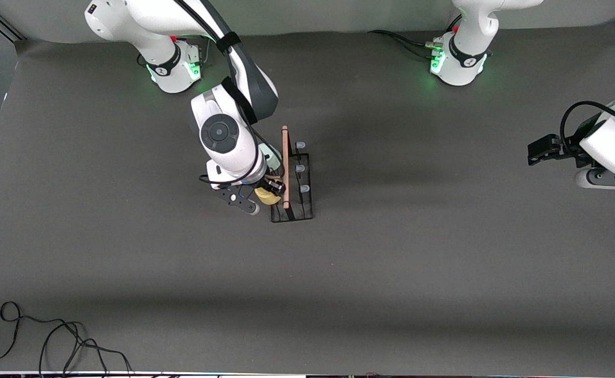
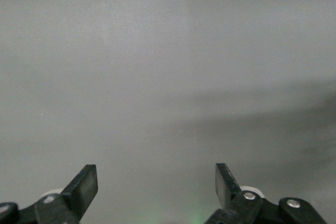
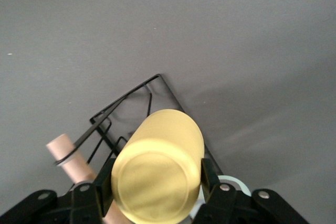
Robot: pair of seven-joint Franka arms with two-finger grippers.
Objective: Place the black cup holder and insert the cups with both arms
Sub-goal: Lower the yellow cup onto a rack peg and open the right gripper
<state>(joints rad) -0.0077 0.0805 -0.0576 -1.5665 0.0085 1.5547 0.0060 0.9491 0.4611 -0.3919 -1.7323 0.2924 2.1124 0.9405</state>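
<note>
Where the table is dark grey: the black cup holder (image 1: 293,181) stands near the middle, closer to the right arm's end.
Cup holder: a black wire rack with a light wooden handle (image 1: 285,167) along its top and pale-capped prongs (image 1: 300,168) sticking up.
Right gripper (image 1: 263,195): it is over the end of the cup holder nearest the front camera, on the right arm's side of the handle.
Its hold: both fingers (image 3: 208,178) press on the sides of the yellow cup (image 3: 159,165), so it grips the cup tight.
Yellow cup: its flat bottom faces the right wrist camera, and the rack's wire corner shows just past it.
Left gripper (image 2: 156,186): it waits at the left arm's end of the table, over bare table.
Its fingers: spread wide apart, holding nothing.
</note>
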